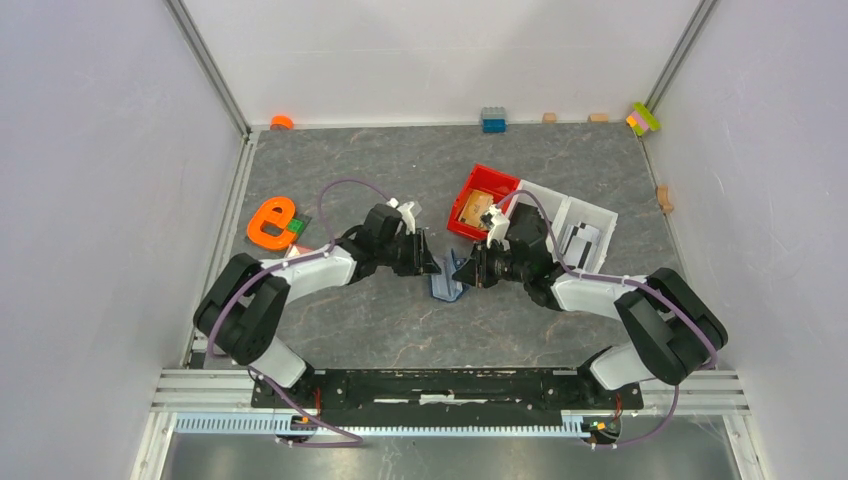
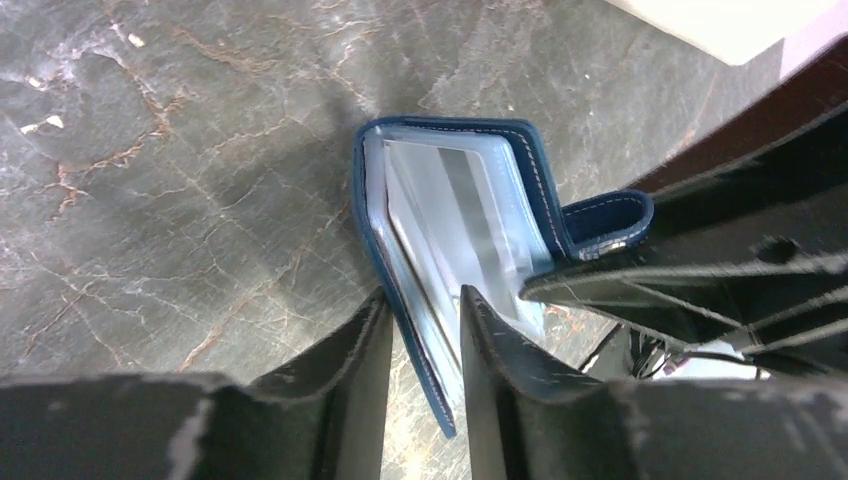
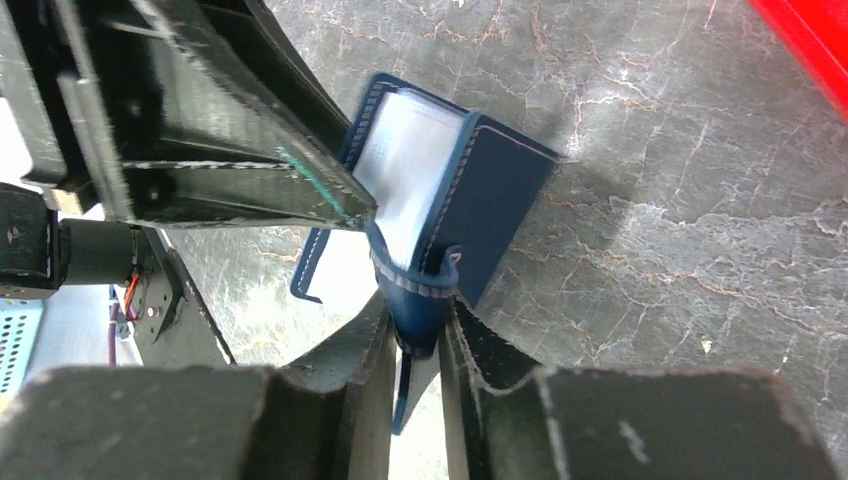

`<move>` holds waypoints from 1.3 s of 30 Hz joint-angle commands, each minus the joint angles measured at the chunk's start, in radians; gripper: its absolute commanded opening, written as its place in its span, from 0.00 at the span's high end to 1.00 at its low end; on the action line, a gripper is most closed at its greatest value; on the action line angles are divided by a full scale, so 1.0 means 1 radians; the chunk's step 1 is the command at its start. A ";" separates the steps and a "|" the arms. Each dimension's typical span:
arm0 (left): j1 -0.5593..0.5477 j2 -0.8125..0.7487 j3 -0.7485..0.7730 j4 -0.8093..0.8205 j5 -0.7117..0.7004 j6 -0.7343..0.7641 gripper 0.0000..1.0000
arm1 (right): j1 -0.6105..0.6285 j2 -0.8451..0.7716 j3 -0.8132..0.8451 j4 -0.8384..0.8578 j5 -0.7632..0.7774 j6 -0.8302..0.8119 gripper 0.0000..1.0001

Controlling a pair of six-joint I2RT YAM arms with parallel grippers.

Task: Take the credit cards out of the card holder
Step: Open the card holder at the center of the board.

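The dark navy card holder [image 1: 446, 277] stands open on its edge on the grey table, between my two grippers. In the left wrist view its cover [image 2: 455, 130] frames clear, lighter blue pockets [image 2: 440, 220]. My left gripper [image 2: 427, 295] is open, its fingers either side of one flap with a gap showing. My right gripper [image 3: 418, 310] is shut on the card holder's navy snap tab [image 3: 415, 300]. In the top view the left gripper [image 1: 432, 262] and right gripper [image 1: 472, 270] face each other across it. A white credit card with a dark stripe shows through a clear pocket.
A red tray [image 1: 497, 178] holding tan wooden blocks [image 1: 475, 208] sits just behind the right gripper, with a white tray [image 1: 592, 212] beside it. An orange e-shaped piece [image 1: 272, 222] lies at the left. Small bricks [image 1: 493, 120] line the back wall.
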 commanded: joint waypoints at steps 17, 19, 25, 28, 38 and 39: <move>0.003 -0.031 0.038 -0.061 -0.089 0.026 0.98 | -0.005 -0.167 -0.015 -0.102 0.230 -0.084 0.16; 0.003 -0.050 0.022 -0.036 -0.080 0.017 0.98 | -0.001 -0.159 -0.020 -0.072 0.182 -0.088 0.05; 0.003 -0.064 0.006 0.002 -0.062 0.003 0.98 | 0.049 -0.053 0.036 -0.084 0.133 -0.107 0.02; 0.002 -0.067 0.001 0.013 -0.055 -0.004 0.98 | 0.050 -0.015 0.055 -0.109 0.158 -0.102 0.09; 0.019 -0.207 -0.075 0.087 -0.086 -0.028 0.98 | 0.027 -0.091 0.020 -0.110 0.249 -0.089 0.73; 0.023 -0.239 -0.093 0.097 -0.102 -0.030 0.98 | 0.017 -0.115 0.004 -0.100 0.252 -0.084 0.73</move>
